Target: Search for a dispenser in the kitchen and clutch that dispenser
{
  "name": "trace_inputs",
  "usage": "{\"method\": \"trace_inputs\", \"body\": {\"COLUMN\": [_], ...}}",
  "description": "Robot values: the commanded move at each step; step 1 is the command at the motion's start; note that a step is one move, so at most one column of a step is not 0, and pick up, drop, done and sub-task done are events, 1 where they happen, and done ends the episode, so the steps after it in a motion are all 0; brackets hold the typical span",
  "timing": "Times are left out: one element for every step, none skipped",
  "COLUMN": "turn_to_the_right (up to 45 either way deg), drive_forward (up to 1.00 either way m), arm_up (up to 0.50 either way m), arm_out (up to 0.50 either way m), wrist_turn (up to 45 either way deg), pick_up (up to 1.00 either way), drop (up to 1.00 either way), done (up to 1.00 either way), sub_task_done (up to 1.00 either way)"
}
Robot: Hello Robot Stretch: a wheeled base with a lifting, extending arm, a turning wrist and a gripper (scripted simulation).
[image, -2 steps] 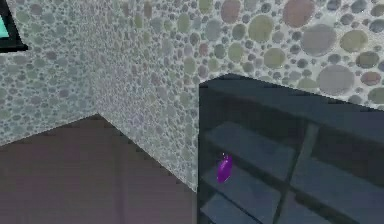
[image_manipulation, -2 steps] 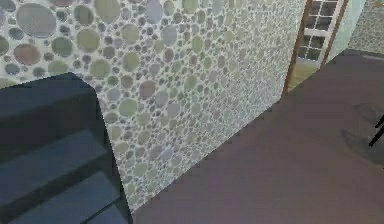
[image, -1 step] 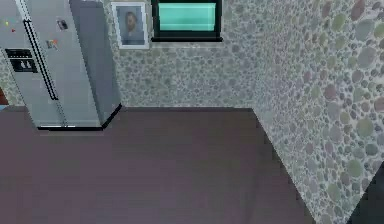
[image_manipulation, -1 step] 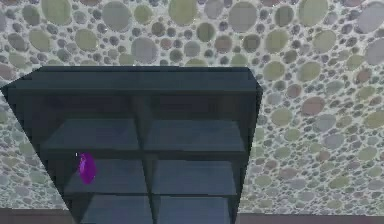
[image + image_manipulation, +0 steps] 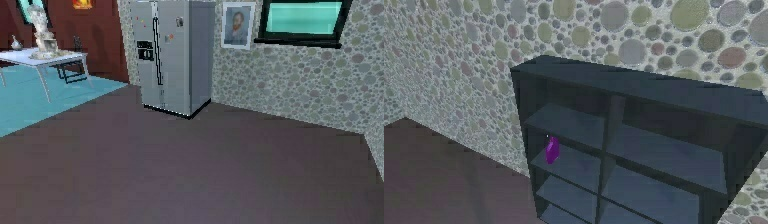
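Note:
A small purple object (image 5: 551, 150) sits on a shelf of a dark blue-grey shelving unit (image 5: 634, 100) in the arm side view; its shape is too small to name. A grey double-door fridge (image 5: 173, 55) stands against the pebble-patterned wall in the forward view.
A white table (image 5: 40, 60) with pale objects on top stands on a teal rug (image 5: 40, 105) at the forward view's left. A framed portrait (image 5: 237, 25) and a dark-framed window (image 5: 300, 20) hang on the wall. Dark floor (image 5: 200, 160) stretches ahead. Pebble walls surround the shelves.

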Motion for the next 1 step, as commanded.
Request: {"method": "trace_inputs", "body": {"turn_to_the_right": [0.0], "drive_forward": [0.0], "arm_up": [0.5], "arm_out": [0.0], "wrist_turn": [0.0], "pick_up": [0.0], "drop": [0.0], "done": [0.0], "sub_task_done": [0.0]}}
